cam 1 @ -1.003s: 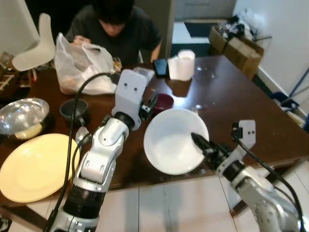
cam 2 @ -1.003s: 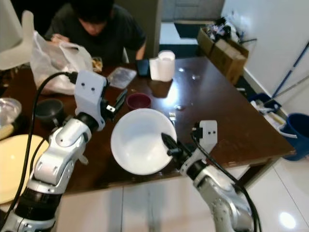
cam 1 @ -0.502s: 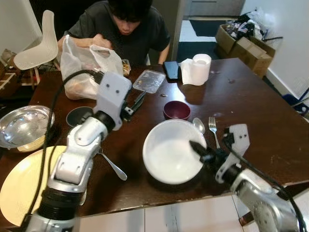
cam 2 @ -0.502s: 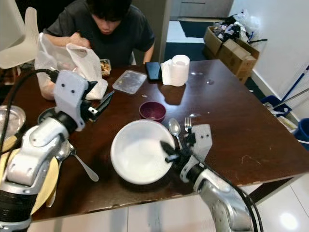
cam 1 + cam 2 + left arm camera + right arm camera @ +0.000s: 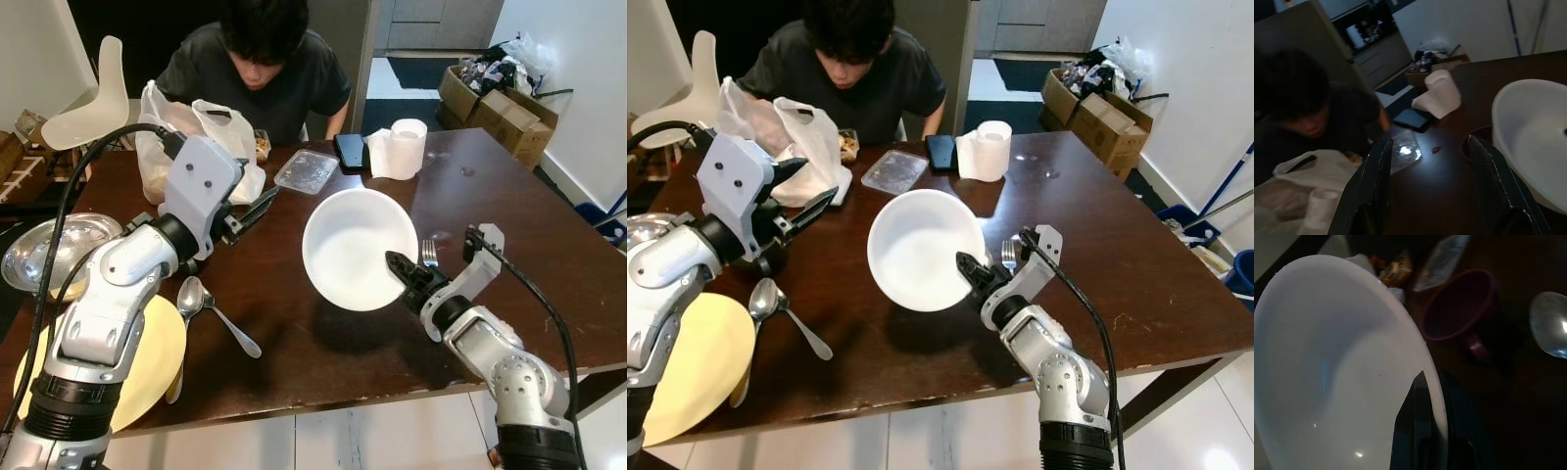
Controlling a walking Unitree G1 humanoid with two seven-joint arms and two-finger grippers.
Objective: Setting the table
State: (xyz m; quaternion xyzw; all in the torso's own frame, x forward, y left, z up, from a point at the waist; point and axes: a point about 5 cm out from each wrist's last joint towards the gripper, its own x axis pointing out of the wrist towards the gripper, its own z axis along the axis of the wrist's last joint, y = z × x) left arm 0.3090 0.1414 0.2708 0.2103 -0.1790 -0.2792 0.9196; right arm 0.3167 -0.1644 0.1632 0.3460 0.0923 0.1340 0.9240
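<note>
White bowl (image 5: 356, 248) lifted off table, rim between right fingers (image 5: 1418, 421).

My head's two eyes look down across the table (image 5: 549, 245). Each wrist camera looks along its own fingers, close to the white bowl (image 5: 1327, 372) they share.

The white bowl (image 5: 355, 247) has come up off the dark table (image 5: 509, 225): half a second ago it was already raised and tipped, and now the right gripper (image 5: 400, 271), pinching its near rim, holds it raised and tipped on edge, its shadow on the wood below. It now covers the small maroon cup and the spoon that showed beyond it. The left gripper (image 5: 257, 207) has drawn back to the left, away from the bowl.
</note>
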